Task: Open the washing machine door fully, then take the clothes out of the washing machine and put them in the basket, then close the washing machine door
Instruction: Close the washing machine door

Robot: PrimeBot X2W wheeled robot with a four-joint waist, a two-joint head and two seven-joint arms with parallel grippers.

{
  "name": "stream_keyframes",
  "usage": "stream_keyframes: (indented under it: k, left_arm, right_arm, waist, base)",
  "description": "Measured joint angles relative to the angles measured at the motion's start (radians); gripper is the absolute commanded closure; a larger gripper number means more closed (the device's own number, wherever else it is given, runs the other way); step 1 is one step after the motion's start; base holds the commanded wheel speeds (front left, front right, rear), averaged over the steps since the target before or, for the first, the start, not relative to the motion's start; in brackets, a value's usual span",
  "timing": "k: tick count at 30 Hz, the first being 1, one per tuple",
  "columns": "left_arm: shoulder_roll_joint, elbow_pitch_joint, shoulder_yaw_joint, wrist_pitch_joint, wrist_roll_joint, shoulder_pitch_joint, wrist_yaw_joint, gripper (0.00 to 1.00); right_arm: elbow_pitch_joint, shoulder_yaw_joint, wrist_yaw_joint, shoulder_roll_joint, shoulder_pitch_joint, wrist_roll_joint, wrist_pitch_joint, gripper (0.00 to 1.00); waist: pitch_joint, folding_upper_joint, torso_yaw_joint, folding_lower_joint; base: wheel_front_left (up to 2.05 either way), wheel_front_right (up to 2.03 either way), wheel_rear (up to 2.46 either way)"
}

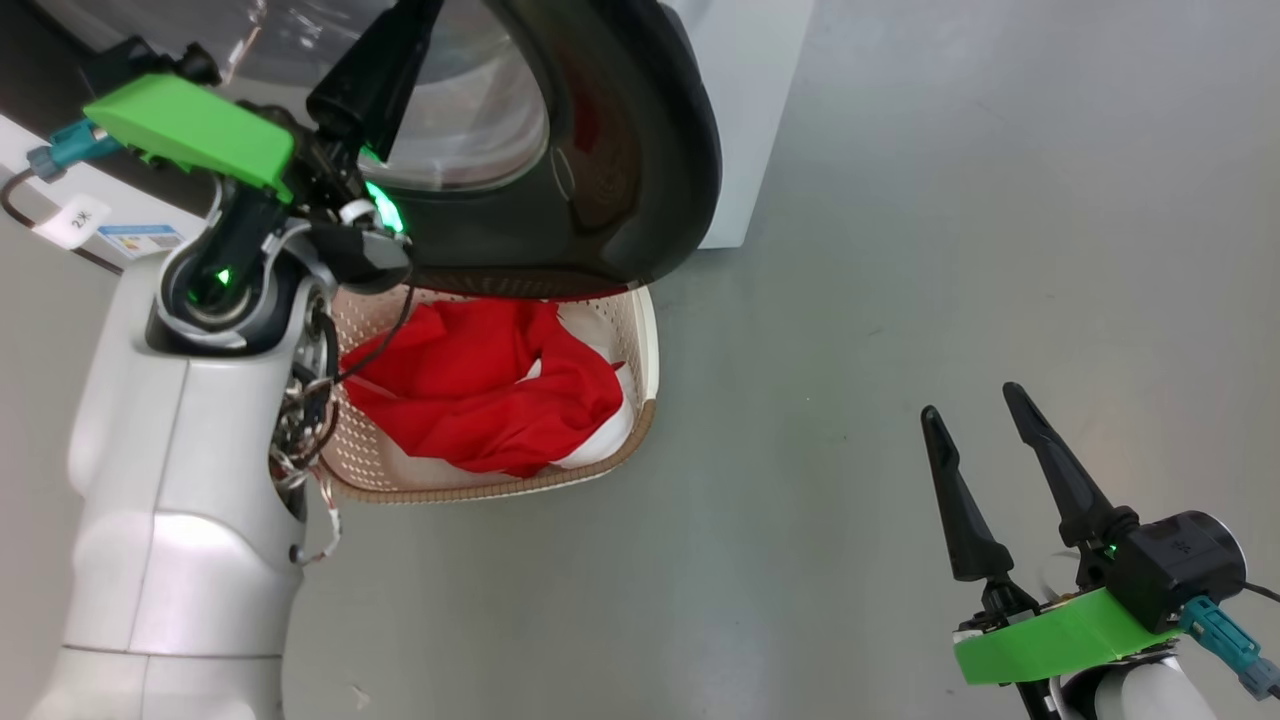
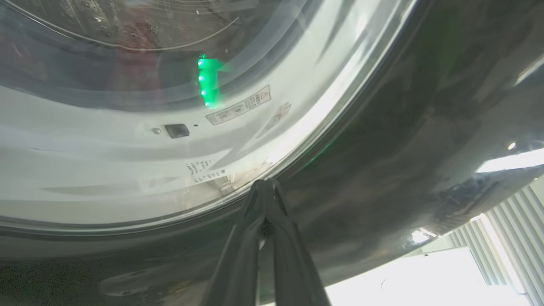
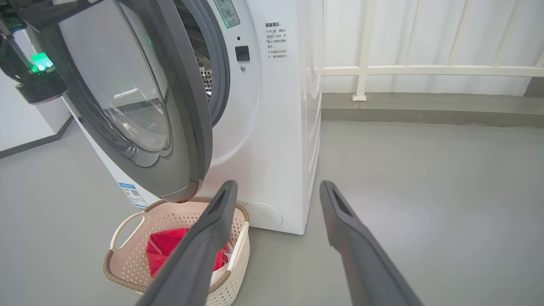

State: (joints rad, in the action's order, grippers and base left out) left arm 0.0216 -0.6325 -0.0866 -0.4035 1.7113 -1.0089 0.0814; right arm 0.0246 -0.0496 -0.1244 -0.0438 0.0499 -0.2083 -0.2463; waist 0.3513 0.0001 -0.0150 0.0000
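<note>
The washing machine door stands partly open above the basket. My left gripper is shut with nothing in it. Its tips sit against the door's outer face, where the clear glass meets the black rim. Red and white clothes lie piled in the cream basket, in front of the white washing machine. My right gripper hangs open and empty over the floor at the lower right, well away from the door; its fingers point toward the machine's front corner.
Grey floor spreads to the right of the machine. A white railing and a low kerb run behind it. My pale left forearm stands close against the basket's left side. A blue label marks the machine's lower front.
</note>
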Motion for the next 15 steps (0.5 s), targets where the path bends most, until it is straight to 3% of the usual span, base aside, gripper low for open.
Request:
stream_keyframes:
  k: [15]
  left_arm:
    - [0.001, -0.070, 0.013, 0.009, 0.006, -0.065, 0.026, 1.00]
  right_arm:
    - [0.002, -0.023, 0.000, 0.000, 0.019, 0.000, 0.000, 0.00]
  waist:
    - [0.035, 0.0000, -0.039, 0.0000]
  base:
    - [0.00, 0.00, 0.00]
